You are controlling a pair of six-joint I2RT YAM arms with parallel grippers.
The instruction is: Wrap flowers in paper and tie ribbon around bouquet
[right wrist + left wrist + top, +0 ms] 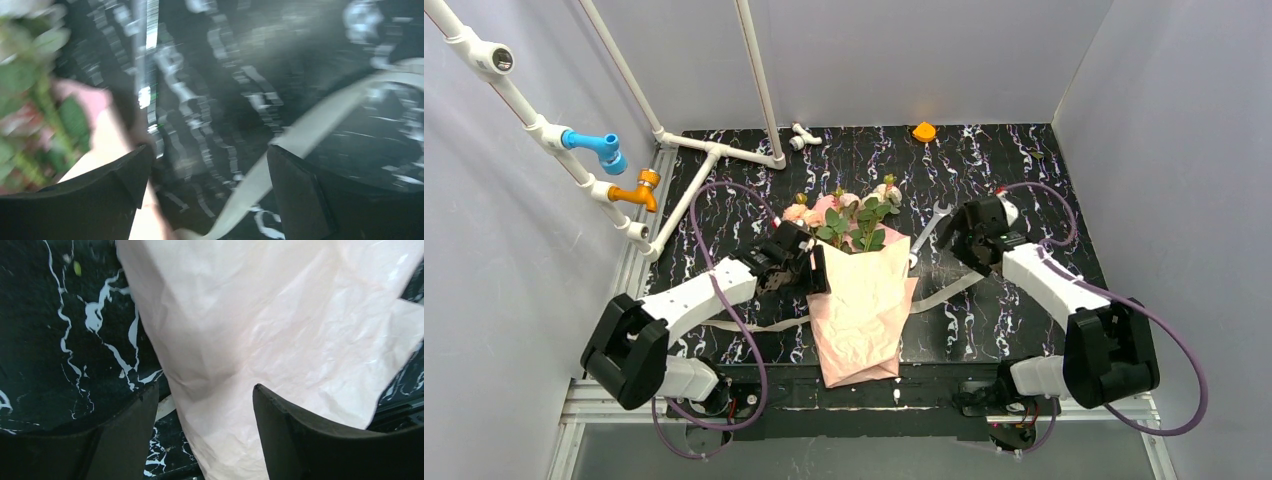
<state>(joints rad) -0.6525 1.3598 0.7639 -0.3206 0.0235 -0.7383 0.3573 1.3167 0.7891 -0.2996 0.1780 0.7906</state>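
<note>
Seemingly wrapping is ending and tying is starting; left claw (205, 390) is gaping over the paper (280, 330), gripping nothing; right claw (207, 150) is hanging wide, ribbon (310, 132) crossing just beneath it, flowers (30, 95) beside it; next it is needing to drop and pinch the ribbon.

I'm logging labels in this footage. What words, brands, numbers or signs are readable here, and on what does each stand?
No readable text in any view.
The paper, ribbon, spanner and white pipes show no print.
The right wrist view is motion-blurred, so small markings there could not be read.
</note>
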